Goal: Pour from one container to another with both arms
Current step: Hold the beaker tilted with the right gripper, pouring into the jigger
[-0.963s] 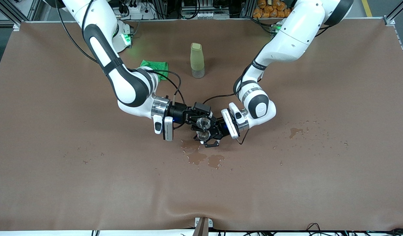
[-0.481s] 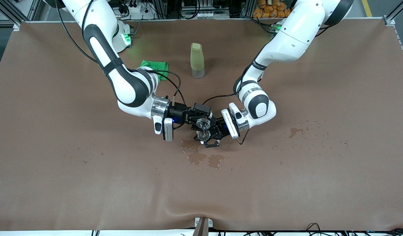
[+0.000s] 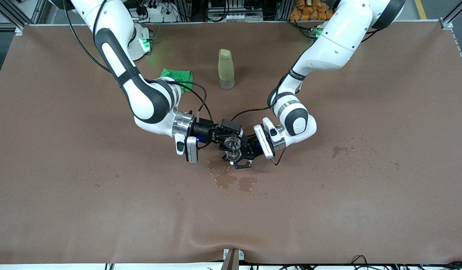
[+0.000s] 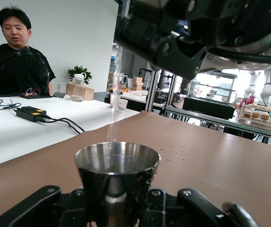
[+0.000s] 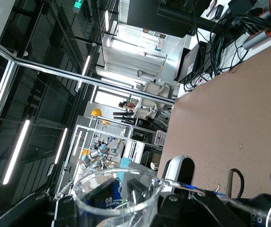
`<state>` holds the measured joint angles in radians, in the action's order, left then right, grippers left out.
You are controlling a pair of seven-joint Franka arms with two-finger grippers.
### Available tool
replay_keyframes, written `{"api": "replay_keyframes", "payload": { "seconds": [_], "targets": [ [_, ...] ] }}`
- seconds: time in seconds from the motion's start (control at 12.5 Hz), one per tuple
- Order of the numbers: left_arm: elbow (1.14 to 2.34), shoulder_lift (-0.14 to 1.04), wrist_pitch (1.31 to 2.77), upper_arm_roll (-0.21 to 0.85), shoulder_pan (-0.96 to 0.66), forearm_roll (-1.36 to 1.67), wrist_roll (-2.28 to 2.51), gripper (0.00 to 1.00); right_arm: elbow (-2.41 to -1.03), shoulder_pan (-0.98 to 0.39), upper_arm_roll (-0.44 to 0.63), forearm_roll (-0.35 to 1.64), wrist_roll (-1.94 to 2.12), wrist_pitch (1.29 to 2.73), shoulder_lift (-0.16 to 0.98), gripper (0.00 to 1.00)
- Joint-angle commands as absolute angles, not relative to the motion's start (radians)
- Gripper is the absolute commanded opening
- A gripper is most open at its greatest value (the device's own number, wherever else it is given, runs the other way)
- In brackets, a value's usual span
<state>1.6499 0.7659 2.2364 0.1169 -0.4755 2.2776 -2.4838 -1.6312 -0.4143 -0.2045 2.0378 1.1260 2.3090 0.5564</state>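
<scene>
while both stay clamped, right pincer (image 3: 231,142) tips clear cup (image 5: 116,196) further over left pincer's (image 3: 236,159) steel cup (image 4: 117,165).

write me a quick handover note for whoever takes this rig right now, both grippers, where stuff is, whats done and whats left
Right gripper: shut on the clear cup, tipped over the metal cup.
Left gripper: shut on the metal cup, held upright above the table near the middle.
Done: a thin stream is falling into the metal cup; there are spill puddles beneath.
Left: finish the pour, right the clear cup, set both down.
</scene>
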Motion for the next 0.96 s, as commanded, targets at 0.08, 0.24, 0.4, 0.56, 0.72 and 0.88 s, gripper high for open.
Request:
{"api": "replay_keyframes", "payload": {
  "seconds": [0.08, 0.24, 0.4, 0.56, 0.72, 0.88],
  "targets": [
    [1.624, 0.778, 2.252, 0.11, -0.491, 2.319, -2.507, 0.0, -1.608, -0.416, -0.202, 2.06, 1.111, 2.318, 0.566, 0.0],
    [1.624, 0.779, 2.252, 0.11, -0.491, 2.321, -2.507, 0.0, -1.606, -0.416, -0.202, 2.06, 1.079, 2.318, 0.566, 0.0],
    [1.624, 0.779, 2.252, 0.11, -0.491, 2.319, -2.507, 0.0, -1.606, -0.414, -0.202, 2.06, 1.072, 2.318, 0.566, 0.0],
    [1.624, 0.779, 2.252, 0.11, -0.491, 2.321, -2.507, 0.0, -1.606, -0.414, -0.202, 2.06, 1.072, 2.318, 0.566, 0.0],
    [1.624, 0.779, 2.252, 0.11, -0.491, 2.321, -2.507, 0.0, -1.606, -0.414, -0.202, 2.066, 1.072, 2.316, 0.566, 0.0],
    [1.624, 0.779, 2.252, 0.11, -0.491, 2.321, -2.507, 0.0, -1.602, -0.414, -0.201, 2.085, 1.072, 2.316, 0.566, 0.0]
  ]
}}
